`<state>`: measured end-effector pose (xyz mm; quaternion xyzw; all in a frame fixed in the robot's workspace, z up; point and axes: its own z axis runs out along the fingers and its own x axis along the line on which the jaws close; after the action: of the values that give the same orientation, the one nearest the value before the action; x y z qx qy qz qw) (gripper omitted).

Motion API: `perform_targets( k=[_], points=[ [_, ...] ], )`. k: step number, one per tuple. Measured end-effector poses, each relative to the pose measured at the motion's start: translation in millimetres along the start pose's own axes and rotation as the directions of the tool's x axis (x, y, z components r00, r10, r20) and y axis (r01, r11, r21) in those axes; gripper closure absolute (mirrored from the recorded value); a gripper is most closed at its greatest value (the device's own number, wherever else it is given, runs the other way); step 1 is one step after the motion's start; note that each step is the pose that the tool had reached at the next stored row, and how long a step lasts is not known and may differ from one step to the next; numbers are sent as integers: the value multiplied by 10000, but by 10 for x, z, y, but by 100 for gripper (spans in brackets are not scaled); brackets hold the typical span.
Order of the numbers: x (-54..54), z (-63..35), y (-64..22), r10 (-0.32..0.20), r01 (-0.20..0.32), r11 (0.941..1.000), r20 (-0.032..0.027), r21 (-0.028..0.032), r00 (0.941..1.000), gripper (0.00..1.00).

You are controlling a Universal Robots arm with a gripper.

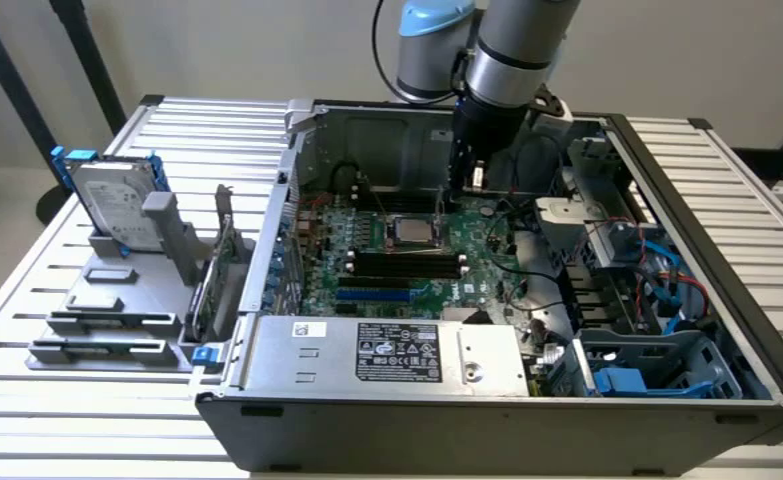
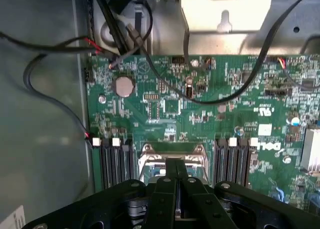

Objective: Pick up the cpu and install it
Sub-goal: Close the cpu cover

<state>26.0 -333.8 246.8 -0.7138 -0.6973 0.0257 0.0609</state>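
- Spotted gripper (image 1: pixel 473 186) reaching down inside the open pc case (image 1: pixel 498 425), over the far part of the motherboard (image 1: pixel 475 228)
- Read fingertips (image 2: pixel 170 178) in wrist view as pressed together, no gap between them, nothing clamped
- Saw socket frame (image 2: pixel 172 149) right below the fingertips in wrist view; could not tell if touching or just above
- Found cpu (image 1: pixel 411 232) lying flat inside that frame mid-board, silver top up, near the gripper but apart from it in the exterior view
- Could not tell whether the chip sat fully down or whether the frame was latched
- Judged the pick done and the chip placed; judged the step in hand as seating work at the socket frame
- Called for straight-down, light contact, squared to the frame, with no sideways drag; guessed the contacts underneath would bend easily
- Called for a level chip before any load; guessed that pressing on a tilted corner would jam it
- Needed clearance from the black cable (image 2: pixel 220 100) looping across the board above the frame, a likely snag
- Needed clearance from ram slots (image 2: pixel 116 161) flanking the frame on both sides
- Noted hard drive (image 1: pixel 114 205) with blue brackets upright on grey holder blocks (image 1: pixel 111 325) at the exterior view's left, well apart from the case, not involved
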Motion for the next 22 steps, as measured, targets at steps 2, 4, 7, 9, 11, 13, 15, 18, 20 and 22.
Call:
perform_targets(
  k=[2,4,7,9,11,13,15,18,20,22],
  points=[
    [-2,9,-70,4,-4,10000,0,67,10000,89],
    [-3,17,-131,5,-5,9999,1,120,10000,89],
    [-5,29,-203,-17,17,9999,8,161,10000,89],
    [-7,39,-245,-71,71,9998,13,167,10000,89],
    [-8,48,-275,-104,104,9997,18,216,9999,89],
    [-9,53,-297,-123,122,9993,23,364,9999,89],
    [-9,57,-317,-129,127,9983,26,570,9999,89],
    [-10,63,-355,-120,116,9955,29,941,9999,89],
    [-12,68,-392,-111,107,9932,33,1162,9999,89],
    [-13,80,-444,-104,99,9915,33,1301,9999,89]
  ],
)
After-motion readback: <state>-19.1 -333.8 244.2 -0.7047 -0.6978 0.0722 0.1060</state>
